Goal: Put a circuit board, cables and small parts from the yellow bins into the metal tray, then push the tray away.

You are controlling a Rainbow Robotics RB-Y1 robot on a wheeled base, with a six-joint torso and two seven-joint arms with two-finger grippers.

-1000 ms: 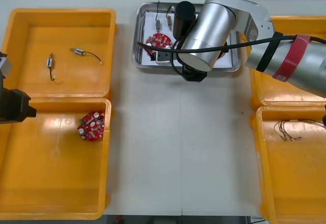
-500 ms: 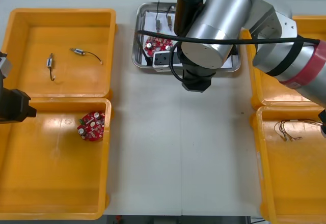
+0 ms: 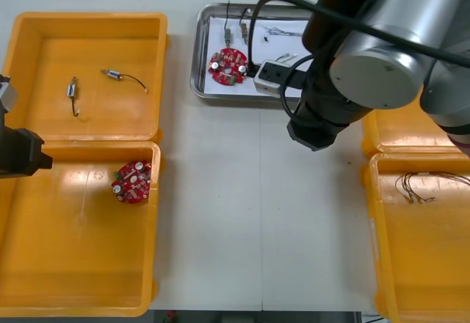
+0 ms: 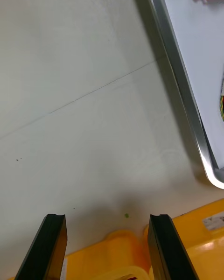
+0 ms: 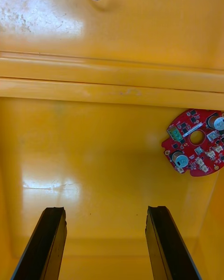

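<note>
Front view first: the shiny metal tray (image 3: 220,96) sits at the far edge of the table (image 3: 220,227) between the yellow bins (image 3: 88,18), a rounded rectangle with a white inside. A round red circuit board (image 3: 228,67), studded with small silver cans, lies flat in its left half, with two small metal parts (image 3: 228,35) just beyond it. The broad silver casing of the right arm (image 3: 382,51) covers the tray's right side.

In the right wrist view the right gripper (image 4: 106,218) hangs over bare, matte table, its flat black fingers spread with nothing between them. The tray's polished rim runs past on one side (a bin's glossy lip shows just under the fingertips).

The left gripper (image 5: 105,210) is over the near left bin (image 5: 93,144), jaws likewise wide apart and empty above the smooth plastic floor. A second circuit board (image 5: 196,142) lies flat there, off to one finger's side and untouched. Thin cables (image 3: 418,187) lie looped in the near right bin (image 3: 374,264).
</note>
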